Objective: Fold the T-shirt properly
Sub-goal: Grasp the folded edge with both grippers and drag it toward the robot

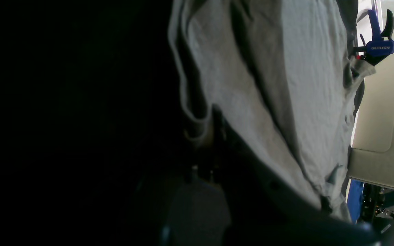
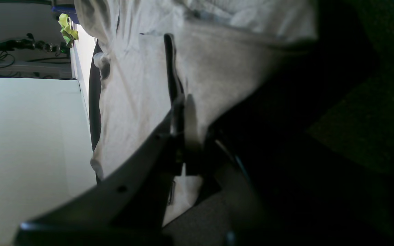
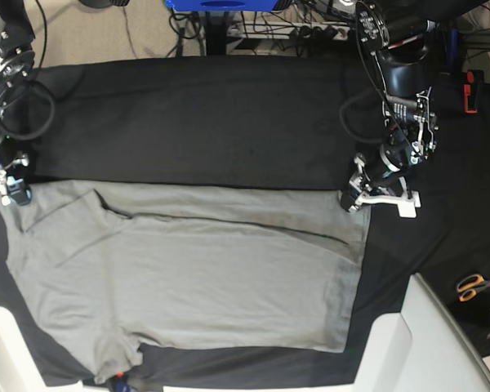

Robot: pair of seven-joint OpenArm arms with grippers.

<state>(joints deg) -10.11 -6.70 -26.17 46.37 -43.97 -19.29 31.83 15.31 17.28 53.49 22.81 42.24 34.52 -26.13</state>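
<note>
Grey cotton T-shirt (image 3: 188,278) spread flat w/ soft creases on black table cloth (image 3: 204,122), left gripper (image 3: 349,198) clamped on hem corner, right gripper (image 3: 15,194) pinching opposite edge (sleeve side).

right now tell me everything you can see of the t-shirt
The T-shirt is plain mid-grey, soft cotton by its look, with no print. It lies spread on the black table cloth, its far long edge already folded inward in a creased band, one short sleeve showing near the front edge. The left tool is shut on one far corner and the right tool is shut on the other.
</note>
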